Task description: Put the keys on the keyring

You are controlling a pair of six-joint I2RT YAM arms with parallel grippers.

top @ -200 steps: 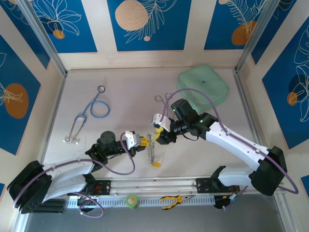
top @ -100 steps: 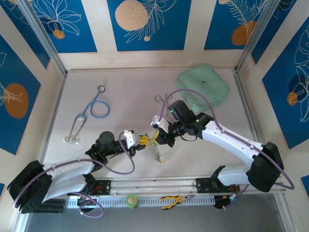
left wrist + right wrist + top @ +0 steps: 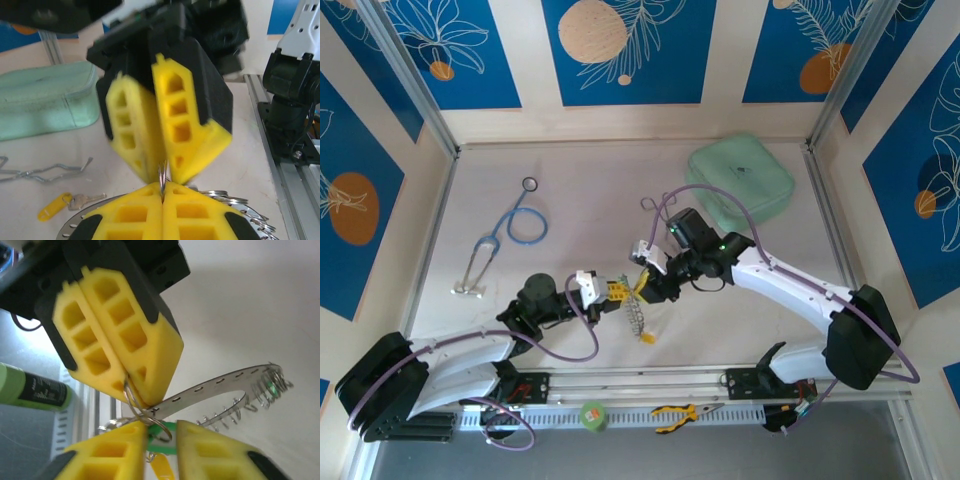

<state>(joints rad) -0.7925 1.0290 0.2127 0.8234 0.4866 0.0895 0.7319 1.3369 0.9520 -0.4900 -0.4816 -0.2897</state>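
Close to the arm bases, the jaws of the left gripper [image 3: 611, 292] are pressed together and pinch a thin wire loop at the rim of the keyring [image 3: 637, 315], which hangs in the air above the tabletop [image 3: 570, 200]. Just beside it, the right gripper [image 3: 642, 286] faces it tip to tip, its jaws partly spread around the same loop. A yellow-headed key [image 3: 645, 338] lies by the keyring. Farther away are the stethoscope [image 3: 510, 232] on the left, the forceps [image 3: 655, 203], and a green pouch [image 3: 741, 184].
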